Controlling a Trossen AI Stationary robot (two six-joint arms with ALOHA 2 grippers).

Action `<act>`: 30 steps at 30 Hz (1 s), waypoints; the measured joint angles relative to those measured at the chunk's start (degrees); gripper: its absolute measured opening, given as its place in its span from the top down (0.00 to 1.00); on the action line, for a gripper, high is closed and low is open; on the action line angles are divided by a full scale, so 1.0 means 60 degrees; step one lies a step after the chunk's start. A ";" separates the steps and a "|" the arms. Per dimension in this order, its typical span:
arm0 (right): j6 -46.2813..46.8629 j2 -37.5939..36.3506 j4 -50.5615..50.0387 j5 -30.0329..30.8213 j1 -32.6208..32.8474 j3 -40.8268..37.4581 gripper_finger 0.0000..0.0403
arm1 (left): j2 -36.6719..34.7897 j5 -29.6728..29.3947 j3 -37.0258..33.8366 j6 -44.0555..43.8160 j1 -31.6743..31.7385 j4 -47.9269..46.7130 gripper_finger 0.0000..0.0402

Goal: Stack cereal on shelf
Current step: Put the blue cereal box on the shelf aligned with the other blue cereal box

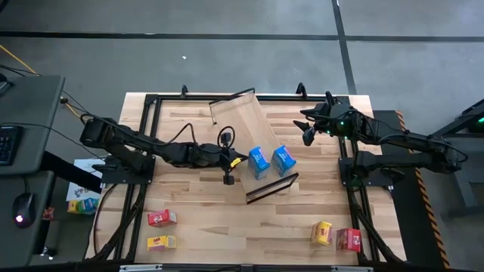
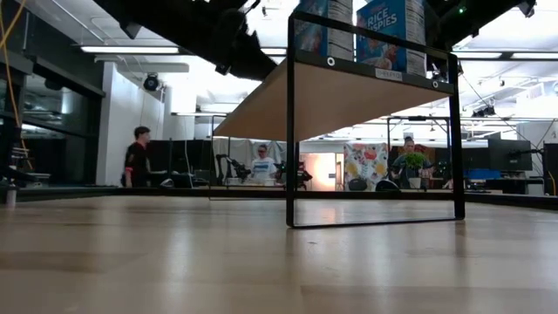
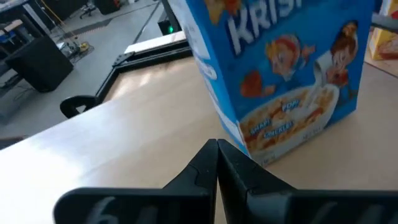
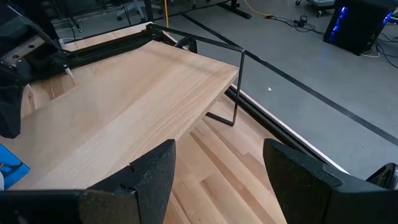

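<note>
Cereal is seen as two blue boxes [image 1: 259,162] [image 1: 284,159] standing on the shelf [image 1: 240,121]. The left gripper [image 1: 228,178] is pressed closed beside them, holding nothing. The right gripper [image 1: 307,133] is spread wide.

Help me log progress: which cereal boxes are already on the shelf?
The two blue boxes, side by side near one end of the shelf. The red and yellow ones sit on the table.
</note>
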 joint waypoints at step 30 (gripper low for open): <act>0.0000 0.0000 0.0008 0.0004 0.0000 0.0011 0.41 | 0.0010 0.0223 -0.0017 -0.0266 -0.0018 0.0883 1.00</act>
